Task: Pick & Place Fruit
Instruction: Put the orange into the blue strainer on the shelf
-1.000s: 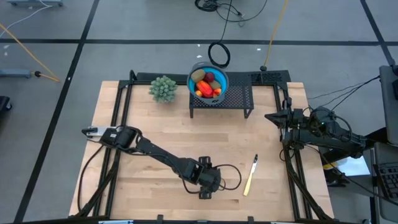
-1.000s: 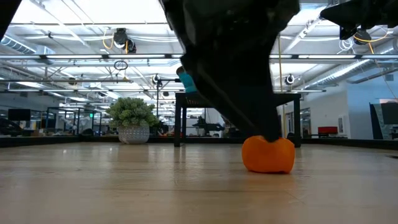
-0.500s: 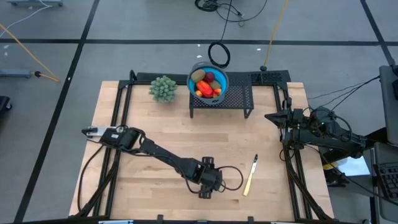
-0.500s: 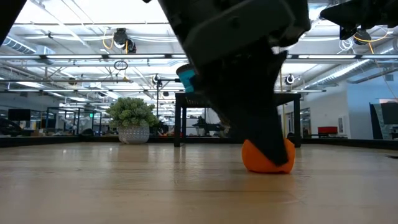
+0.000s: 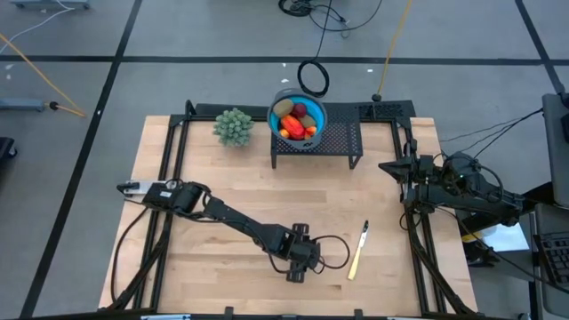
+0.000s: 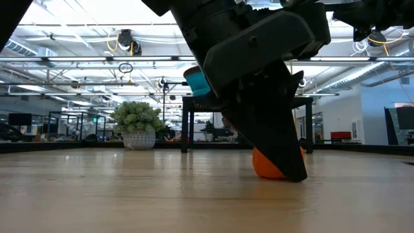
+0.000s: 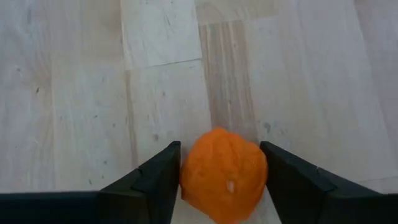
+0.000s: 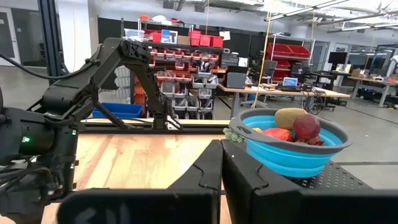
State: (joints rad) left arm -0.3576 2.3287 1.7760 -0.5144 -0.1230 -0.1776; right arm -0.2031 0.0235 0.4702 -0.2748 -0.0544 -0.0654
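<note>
A small orange fruit (image 7: pixel 224 177) lies on the wooden table near its front edge and also shows in the low view (image 6: pixel 264 166). My left gripper (image 5: pixel 298 265) stands over it with one finger on each side (image 7: pixel 221 149). A blue bowl (image 5: pixel 298 118) on a black stand (image 5: pixel 342 142) at the back holds the red-orange, dark red and olive-green fruit. My right gripper (image 5: pixel 391 166) waits shut and empty at the table's right edge. My left gripper has the small orange fruit between its two fingers (image 7: pixel 163 171), which meet its two opposite sides (image 7: pixel 186 180). The fingers come from above, slanting down. The fruit rests on the table.
A bushy pale-green plant ball (image 5: pixel 233 127) stands left of the bowl. A yellow and white pen-like tool (image 5: pixel 358 252) lies right of my left gripper. A black cable loop (image 5: pixel 331 255) lies beside the gripper. Black rails run along the table's edges.
My left gripper has gone down onto the orange fruit and a little toward the table's right edge. In the low view its finger now covers part of the fruit. The fruit has stayed where it was.
</note>
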